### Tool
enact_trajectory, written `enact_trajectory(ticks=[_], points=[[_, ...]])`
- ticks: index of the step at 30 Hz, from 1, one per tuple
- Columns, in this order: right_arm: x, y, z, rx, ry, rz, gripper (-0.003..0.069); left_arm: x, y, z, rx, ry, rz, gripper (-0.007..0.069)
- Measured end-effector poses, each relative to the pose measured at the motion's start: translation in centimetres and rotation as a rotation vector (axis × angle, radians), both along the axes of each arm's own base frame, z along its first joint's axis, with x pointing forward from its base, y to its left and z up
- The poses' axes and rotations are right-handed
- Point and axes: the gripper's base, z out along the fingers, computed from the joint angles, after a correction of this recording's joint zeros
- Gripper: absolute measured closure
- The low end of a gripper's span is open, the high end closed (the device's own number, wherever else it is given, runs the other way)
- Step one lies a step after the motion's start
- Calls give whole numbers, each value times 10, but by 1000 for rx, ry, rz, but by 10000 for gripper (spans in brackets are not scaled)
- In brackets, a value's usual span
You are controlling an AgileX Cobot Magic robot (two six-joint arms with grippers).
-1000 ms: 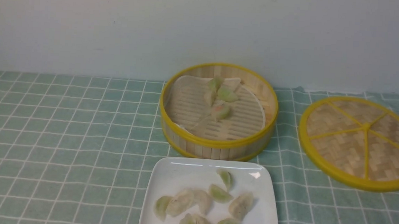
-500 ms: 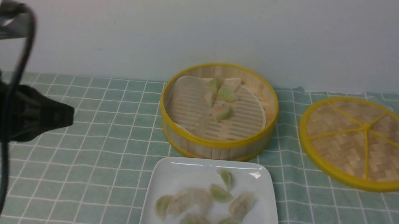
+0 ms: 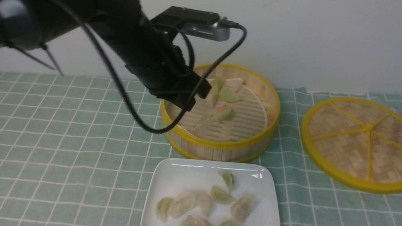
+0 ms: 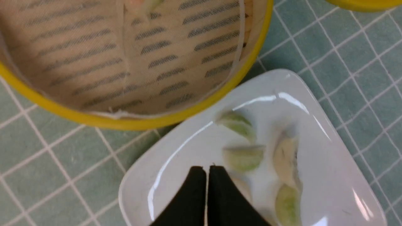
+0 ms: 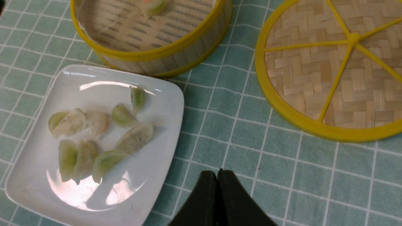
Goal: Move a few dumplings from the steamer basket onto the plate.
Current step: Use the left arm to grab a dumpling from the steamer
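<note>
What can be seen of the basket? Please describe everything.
The basket is round and shallow, with a wall of pale bamboo slats and yellow rims. A thin white liner covers much of its slatted floor; a few dumplings lie on it toward the back. It stands upright, uncovered, on the checked cloth, just behind the plate; whether they touch is unclear. The left gripper, shut, hangs over its left side.

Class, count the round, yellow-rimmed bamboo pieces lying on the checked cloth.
2: the steamer basket stands just behind the plate, and the flat woven lid lies to the basket's right. None seems hidden.
</note>
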Motion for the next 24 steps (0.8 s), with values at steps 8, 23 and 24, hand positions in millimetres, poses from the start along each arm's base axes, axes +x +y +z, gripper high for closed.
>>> enact_trajectory(ticks=[8,23,24], points=[[0,-2,-1,-23,-1,-3,672,64,-50,-36,112,11,-83,631],[0,-3,-1,-42,-4,-3,672,117,-72,-111,237,-68,-126,305],[0,-3,-1,-43,-5,-3,672,119,-71,-118,260,-69,-126,246]])
